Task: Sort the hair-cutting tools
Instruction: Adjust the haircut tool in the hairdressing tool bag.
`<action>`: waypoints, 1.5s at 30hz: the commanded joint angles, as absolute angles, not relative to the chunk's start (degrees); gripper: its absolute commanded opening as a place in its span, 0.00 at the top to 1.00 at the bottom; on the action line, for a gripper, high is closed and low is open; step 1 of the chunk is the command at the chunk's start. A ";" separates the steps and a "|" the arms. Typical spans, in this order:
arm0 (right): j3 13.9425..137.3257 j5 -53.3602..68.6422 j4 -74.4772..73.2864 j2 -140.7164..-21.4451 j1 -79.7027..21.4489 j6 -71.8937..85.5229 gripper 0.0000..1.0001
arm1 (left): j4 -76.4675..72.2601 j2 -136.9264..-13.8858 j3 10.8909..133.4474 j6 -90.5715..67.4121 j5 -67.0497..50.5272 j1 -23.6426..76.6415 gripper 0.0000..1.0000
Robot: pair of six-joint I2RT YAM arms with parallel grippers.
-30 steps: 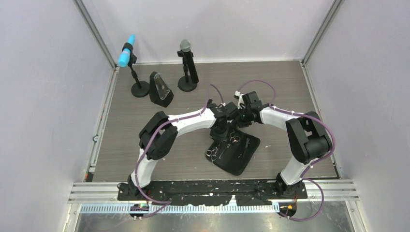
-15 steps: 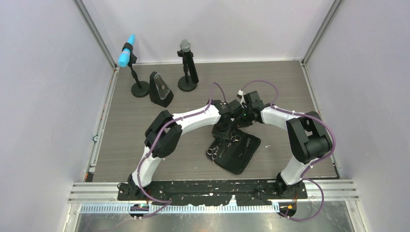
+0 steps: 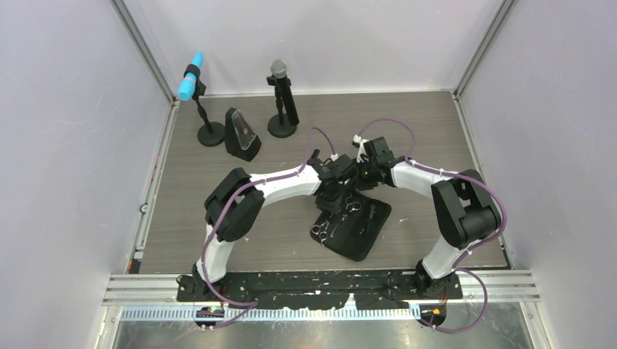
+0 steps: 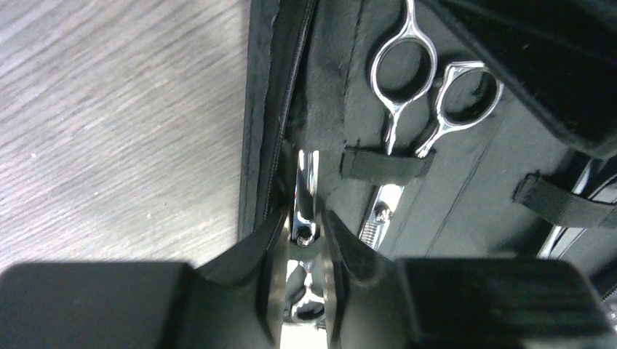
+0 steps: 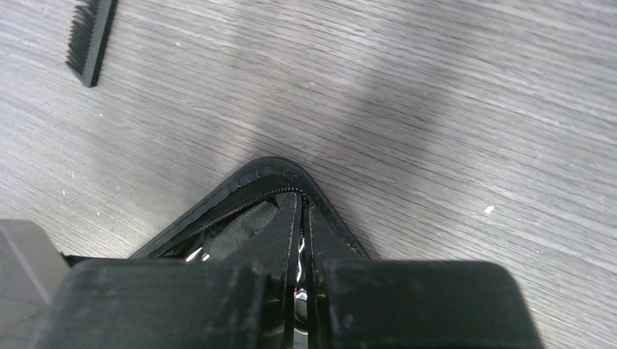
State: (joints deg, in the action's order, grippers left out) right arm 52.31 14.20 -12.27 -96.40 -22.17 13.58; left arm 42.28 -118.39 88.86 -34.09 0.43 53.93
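**Over the open pouch, both grippers at its far end**

From above, the black pouch (image 3: 358,246) lies unzipped mid-table (image 3: 218,182). One pair of scissors (image 3: 353,206) sits at its 12 o'clock end and a second pair (image 3: 318,233) at its 9 o'clock edge. The left gripper (image 3: 332,206) points down onto the pouch's far end. The right gripper (image 3: 359,187) meets the pouch's far corner from 1 o'clock. Two microphones (image 3: 280,94) stand well apart at 11 o'clock.

At the left wrist, the fingers (image 4: 342,247) stand a little apart on either side of one pair of scissors (image 4: 308,174). Its blade points to 12 o'clock, just inside the pouch's zipped rim. I cannot tell whether the fingers press on it. At 1 o'clock the other scissors (image 4: 404,73) sit tucked under an elastic band (image 4: 385,163).

At the right wrist, the fingers (image 5: 280,240) are pressed together with their tips at the pouch's rounded corner. Whether fabric is pinched between them I cannot tell. The black comb (image 5: 91,40) lies on bare wood at 10 o'clock, well apart from the pouch.
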 commanded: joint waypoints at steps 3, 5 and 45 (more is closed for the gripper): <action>53.34 14.00 -13.35 -92.73 -23.92 8.36 0.84 | 29.45 -105.60 78.11 -35.58 3.59 52.45 0.69; 54.45 13.15 -14.22 -91.63 -23.89 7.66 0.76 | 29.14 -102.04 75.46 -35.68 3.60 52.06 0.66; 37.73 -1.48 -33.55 -47.16 -41.81 31.54 0.42 | 14.28 -97.47 52.49 -53.49 -10.14 45.09 1.00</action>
State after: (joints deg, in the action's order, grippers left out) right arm 33.65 3.53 -33.36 -45.82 -32.67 26.83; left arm 17.58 -102.83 59.75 -46.94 -11.18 44.97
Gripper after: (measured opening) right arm 0.584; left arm 0.010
